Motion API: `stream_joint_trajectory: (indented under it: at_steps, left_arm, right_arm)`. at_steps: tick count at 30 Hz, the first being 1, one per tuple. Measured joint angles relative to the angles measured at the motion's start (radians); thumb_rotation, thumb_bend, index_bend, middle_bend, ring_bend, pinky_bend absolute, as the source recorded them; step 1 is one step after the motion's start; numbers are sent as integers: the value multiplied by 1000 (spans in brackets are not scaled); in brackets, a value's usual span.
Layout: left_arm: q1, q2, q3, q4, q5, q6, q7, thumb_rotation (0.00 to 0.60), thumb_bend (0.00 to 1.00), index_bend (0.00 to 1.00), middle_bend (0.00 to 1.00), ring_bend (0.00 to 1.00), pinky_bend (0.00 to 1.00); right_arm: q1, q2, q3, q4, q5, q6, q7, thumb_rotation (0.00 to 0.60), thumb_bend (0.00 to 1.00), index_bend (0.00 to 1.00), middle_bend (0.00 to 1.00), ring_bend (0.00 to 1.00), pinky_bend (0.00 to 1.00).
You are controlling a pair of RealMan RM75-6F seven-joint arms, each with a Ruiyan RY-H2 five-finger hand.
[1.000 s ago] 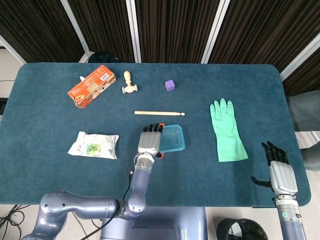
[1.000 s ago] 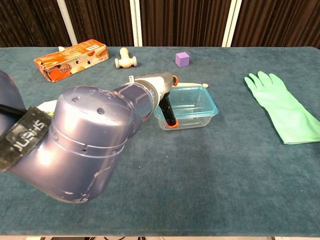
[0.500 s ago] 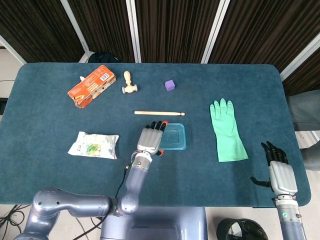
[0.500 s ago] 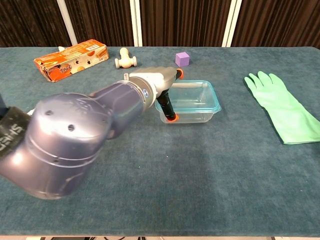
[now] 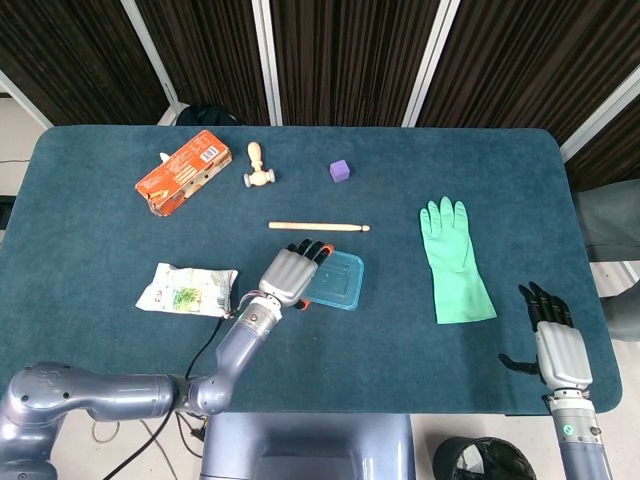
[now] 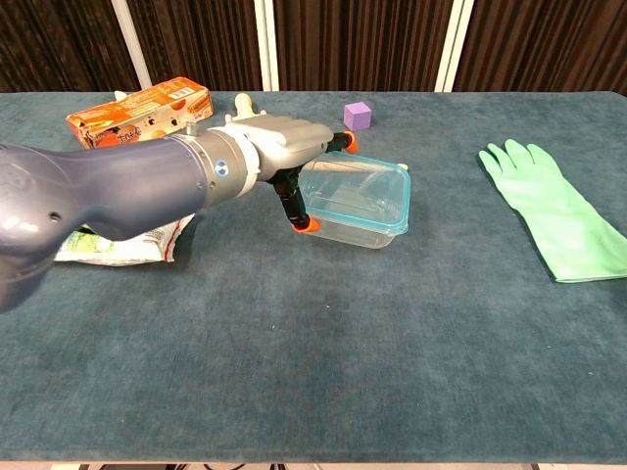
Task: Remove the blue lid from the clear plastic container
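Note:
The clear plastic container [image 5: 336,281] [image 6: 359,203] with its blue lid [image 6: 364,189] on top lies at the table's middle, turned askew. My left hand [image 5: 288,275] [image 6: 279,147] grips its left end: the fingers reach over the lid's far-left edge, and the thumb [image 6: 295,205] presses down the near-left corner. In the chest view the container looks slightly tipped. My right hand [image 5: 553,345] hovers at the table's near right edge, far from the container, fingers spread and holding nothing. It does not show in the chest view.
A green glove [image 5: 455,262] [image 6: 552,212] lies to the right and a wooden stick [image 5: 318,226] just behind the container. A snack packet [image 5: 188,290] lies left of my hand. An orange box [image 5: 180,172], a wooden toy [image 5: 258,167] and a purple cube [image 5: 340,170] sit at the back.
My left forearm has swung to the left. The container has turned with the hand and shifted slightly left, so it now lies askew. The right hand has stayed still.

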State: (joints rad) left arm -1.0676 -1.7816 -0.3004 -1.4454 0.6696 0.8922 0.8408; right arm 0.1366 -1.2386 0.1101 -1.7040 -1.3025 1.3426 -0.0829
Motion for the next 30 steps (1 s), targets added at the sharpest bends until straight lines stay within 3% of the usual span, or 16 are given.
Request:
stream_joint_trajectory:
  at_steps: [14,30]
  left_arm:
    - [10,57,7,3,136,-126,-231,600,318,105,200,155,266]
    - [-20,71,28,8,190,-157,-315,600,318,105,200,154,266]
  right_arm:
    - [35,-8,-2,-95,-34,-25,-46,600,108,0,0,0,0]
    - [90,-164,-14,-138,-44,-56,-179,600,108,0,0,0,0]
